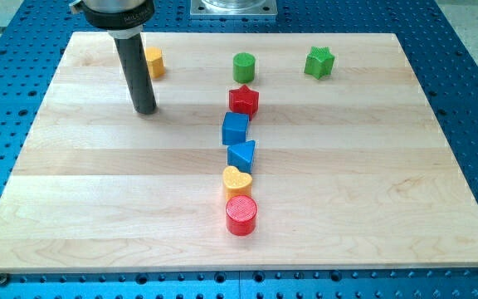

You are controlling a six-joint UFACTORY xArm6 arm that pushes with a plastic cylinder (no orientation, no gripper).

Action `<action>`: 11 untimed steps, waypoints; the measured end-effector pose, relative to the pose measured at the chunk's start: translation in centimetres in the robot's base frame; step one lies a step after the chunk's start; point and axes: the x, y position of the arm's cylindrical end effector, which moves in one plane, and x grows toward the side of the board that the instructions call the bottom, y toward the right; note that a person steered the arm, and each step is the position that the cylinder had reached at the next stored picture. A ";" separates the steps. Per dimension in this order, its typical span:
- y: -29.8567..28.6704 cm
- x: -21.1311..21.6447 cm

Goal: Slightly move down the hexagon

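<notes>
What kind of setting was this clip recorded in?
Probably a robotics lab bench: a wooden board lies on a blue perforated metal table, small coloured blocks such as the red cylinder sit on it, and my tip rests there.

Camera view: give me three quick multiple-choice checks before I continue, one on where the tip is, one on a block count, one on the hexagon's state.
1. Where is my tip relative to the yellow hexagon?
A. below it in the view
B. at the view's far right
C. beside the red cylinder

2. How many blocks stand in the middle column from the green cylinder down?
A. three
B. six
C. eight

3. The hexagon is
A. partly hidden behind the rod
B. stacked on the green star
C. off the board

Answers: 1 A, the tip rests lower on the board than the hexagon. 2 B, green cylinder, red star, blue cube, blue triangle, yellow heart, red cylinder. 3 A, the rod covers its left side.
</notes>
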 end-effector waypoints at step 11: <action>-1.2 -3.1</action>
